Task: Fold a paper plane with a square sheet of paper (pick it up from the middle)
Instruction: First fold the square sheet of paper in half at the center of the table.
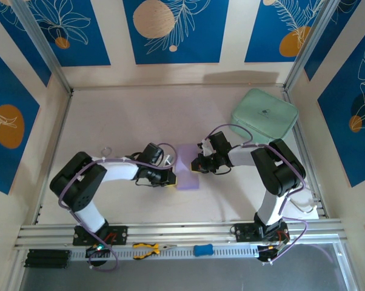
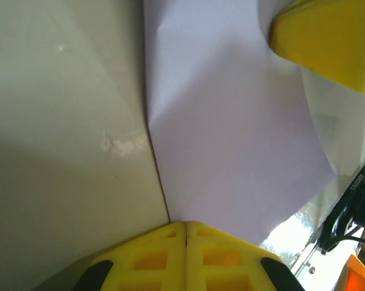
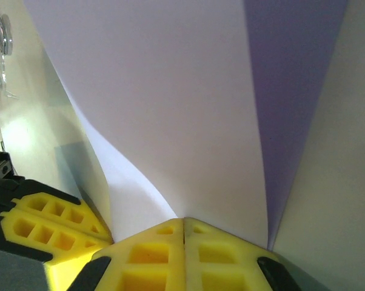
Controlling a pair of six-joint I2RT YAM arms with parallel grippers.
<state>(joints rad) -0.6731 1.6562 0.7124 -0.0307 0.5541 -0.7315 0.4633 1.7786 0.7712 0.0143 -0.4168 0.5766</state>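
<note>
Shut, both pairs, seams tight: left fingers (image 1: 170, 179) pressing along the folded left edge, right fingers (image 1: 199, 163) holding the thin pale lavender square sheet of paper (image 1: 187, 167). Bowed up between the two pairs of fingers, low over the pale bench (image 1: 110, 115), with one part seemingly flat below the left fingers. Probably mid-fold, bringing one half over the other.

To do it well:
- Hold the right pinch firm and still and move the left fingers along the fold evenly, without twisting.
- Line up the paper's edges before flattening, since a skewed first fold would likely spoil every later one.
- Lower to the bench first, then press along the bend.
- Avoid pulling outward: thin paper, likely to slip or tear.
- Stay well short of the mint-green rounded case (image 1: 264, 116) beyond the right fingers.
</note>
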